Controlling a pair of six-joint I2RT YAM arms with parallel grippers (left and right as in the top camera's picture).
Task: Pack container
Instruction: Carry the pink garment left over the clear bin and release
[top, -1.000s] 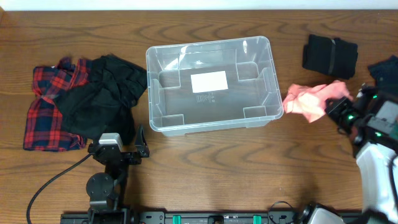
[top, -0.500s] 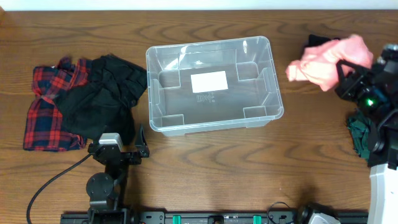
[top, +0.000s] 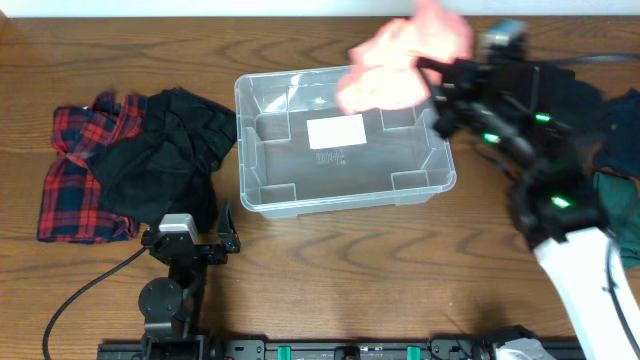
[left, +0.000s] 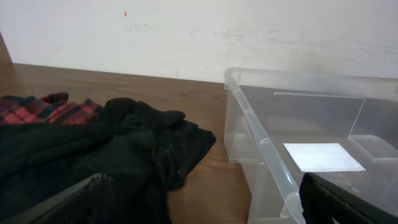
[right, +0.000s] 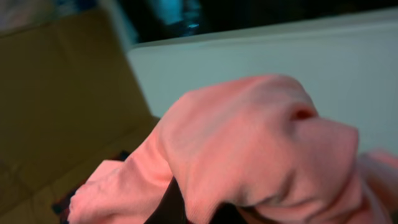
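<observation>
1. Plaid red-and-black shirt (top: 70, 190) lies at the left of the table, with a black garment (top: 165, 160) heaped over its right side.
2. I see my left gripper (top: 190, 235) near that heap, jaws spread wide.
3. I see the container (top: 245, 150) upright mid-table, its white label (top: 336, 131) on the base.
4. My right gripper (top: 435, 80) is clamped on a pink cloth (top: 400, 60) above the container's far right corner.

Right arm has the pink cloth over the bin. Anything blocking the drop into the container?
Nothing visible does. The pink cloth, shut in the right gripper, hangs over the far right part of the container. It has no lid on and holds only its white label.
</observation>
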